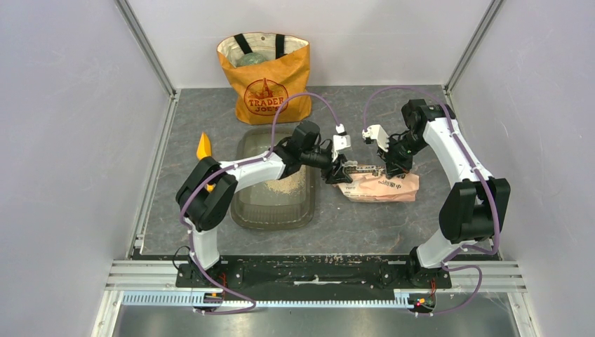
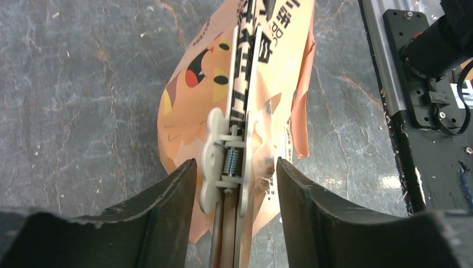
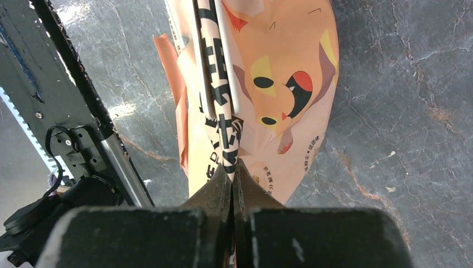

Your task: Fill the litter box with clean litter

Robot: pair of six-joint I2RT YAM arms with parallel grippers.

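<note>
clean litter (image 1: 288, 186) in litter box (image 1: 270, 210); bag (image 1: 382, 189) right of box; tote (image 1: 266, 84) behind; scoop (image 1: 204, 147) left.

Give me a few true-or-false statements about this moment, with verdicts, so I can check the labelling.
1. The left gripper is open, with a finger on each side of the white clip. True.
2. The right gripper is open and clear of the bag. False: it is shut on the bag's top edge.
3. The bag lies inside the litter box. False: it lies on the table, to the right of the box.
4. Some pale litter is in the litter box. True.
5. The orange tote lies flat at the near edge. False: it stands upright at the back.
</note>
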